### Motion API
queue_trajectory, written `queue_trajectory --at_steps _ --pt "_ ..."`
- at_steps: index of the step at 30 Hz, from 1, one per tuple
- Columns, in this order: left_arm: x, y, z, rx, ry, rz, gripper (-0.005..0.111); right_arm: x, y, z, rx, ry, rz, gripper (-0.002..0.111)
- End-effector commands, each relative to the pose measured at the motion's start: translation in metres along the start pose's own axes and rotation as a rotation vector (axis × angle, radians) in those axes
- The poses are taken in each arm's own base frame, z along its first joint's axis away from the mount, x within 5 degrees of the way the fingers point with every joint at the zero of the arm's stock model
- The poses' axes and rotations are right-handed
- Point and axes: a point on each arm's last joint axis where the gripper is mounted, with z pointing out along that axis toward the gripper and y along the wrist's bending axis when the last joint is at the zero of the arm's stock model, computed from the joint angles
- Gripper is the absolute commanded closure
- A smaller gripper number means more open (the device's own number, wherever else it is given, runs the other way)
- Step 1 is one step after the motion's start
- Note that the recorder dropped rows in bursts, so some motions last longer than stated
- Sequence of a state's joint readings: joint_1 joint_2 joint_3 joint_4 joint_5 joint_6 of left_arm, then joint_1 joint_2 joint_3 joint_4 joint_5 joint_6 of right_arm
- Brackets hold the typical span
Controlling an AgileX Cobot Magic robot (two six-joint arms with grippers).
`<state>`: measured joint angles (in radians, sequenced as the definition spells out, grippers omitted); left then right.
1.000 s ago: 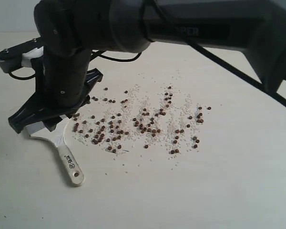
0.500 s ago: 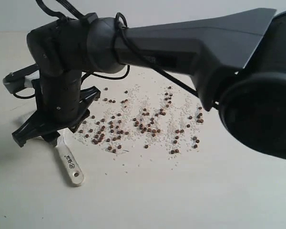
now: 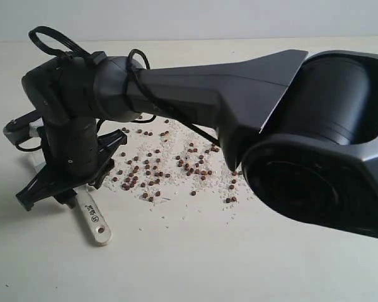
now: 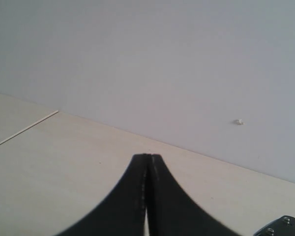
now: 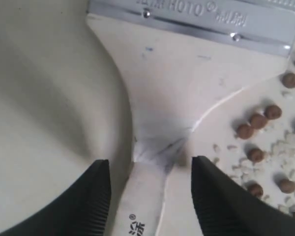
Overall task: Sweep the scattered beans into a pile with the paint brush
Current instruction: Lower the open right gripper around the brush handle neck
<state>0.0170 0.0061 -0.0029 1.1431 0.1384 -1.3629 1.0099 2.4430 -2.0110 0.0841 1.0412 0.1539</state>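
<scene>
The paint brush (image 3: 93, 220) lies flat on the table left of the beans (image 3: 156, 171), white handle toward the camera, its head hidden under my right gripper (image 3: 68, 189). In the right wrist view the gripper (image 5: 150, 164) is open, one finger on each side of the handle (image 5: 152, 123) without touching it, at the narrow neck, well behind the silver band (image 5: 196, 17). Brown beans (image 5: 258, 120) and white crumbs lie beside the brush head. The left gripper (image 4: 147, 157) is shut with nothing in it and faces the wall, away from the beans. No pile shows; the beans are scattered.
The right arm's large black body (image 3: 315, 145) fills the right of the exterior view and hides the beans there. Fine white crumbs (image 3: 195, 135) are mixed through the scatter. The pale tabletop (image 3: 195, 264) extends toward the camera.
The right gripper has come down and slightly left over the brush's neck, staying open. The arm's body has swung into view and covers the right-hand beans. The brush has not moved.
</scene>
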Motion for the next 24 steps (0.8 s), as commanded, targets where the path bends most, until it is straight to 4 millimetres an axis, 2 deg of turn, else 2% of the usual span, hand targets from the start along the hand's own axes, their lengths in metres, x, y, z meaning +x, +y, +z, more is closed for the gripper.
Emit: queue_trajectory --at_steps 1,24 --pt "0.0008 0.0004 -0.0004 0.000 0.000 -0.007 0.107 -0.0026 0.0006 -0.0026 0.008 -0.020 -0.004 0.054" --pt "0.0008 0.0004 -0.0004 0.000 0.000 -0.007 0.107 -0.0037 0.0013 -0.0026 0.000 -0.032 -0.001 0.052"
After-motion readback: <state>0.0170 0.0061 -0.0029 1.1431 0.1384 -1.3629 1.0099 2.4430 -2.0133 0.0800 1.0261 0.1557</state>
